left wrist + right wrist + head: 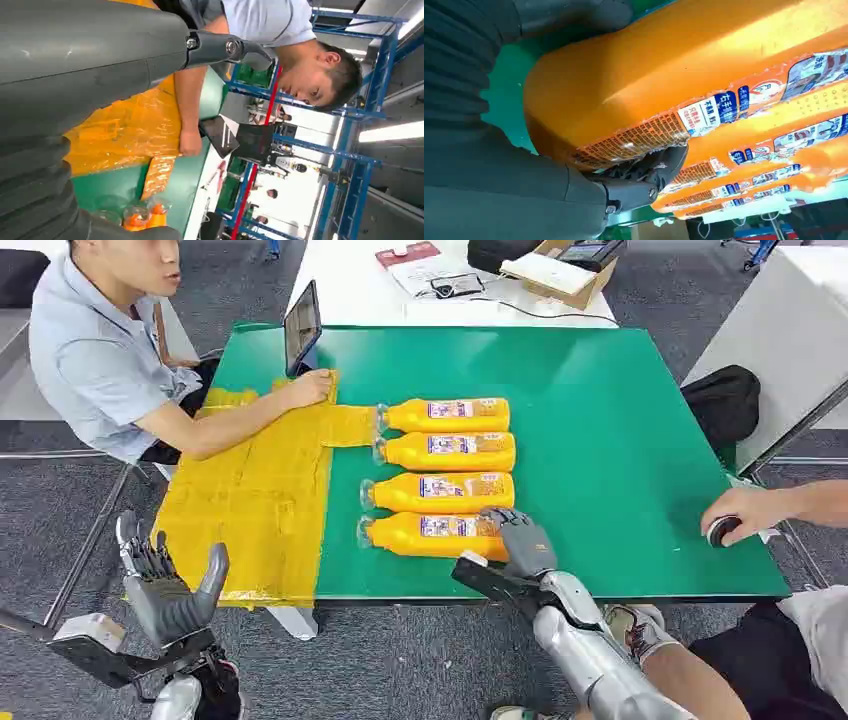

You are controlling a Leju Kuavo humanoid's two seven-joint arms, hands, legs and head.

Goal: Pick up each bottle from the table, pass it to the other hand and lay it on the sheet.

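Wrapping its fingers round the nearest bottle at the table's front edge, the right hand readies a lift; the left hand waits, fingers spread and holding nothing, beside the sheet.

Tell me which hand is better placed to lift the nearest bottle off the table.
The right hand. Its fingers already wrap the base end of the nearest bottle, which lies on the table. The left hand hangs open beside the yellow sheet, off the table.

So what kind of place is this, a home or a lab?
Most likely a robotics lab or test workshop: a green table with orange bottles lined up, blue metal racking behind, and a person seated holding the yellow sheet.
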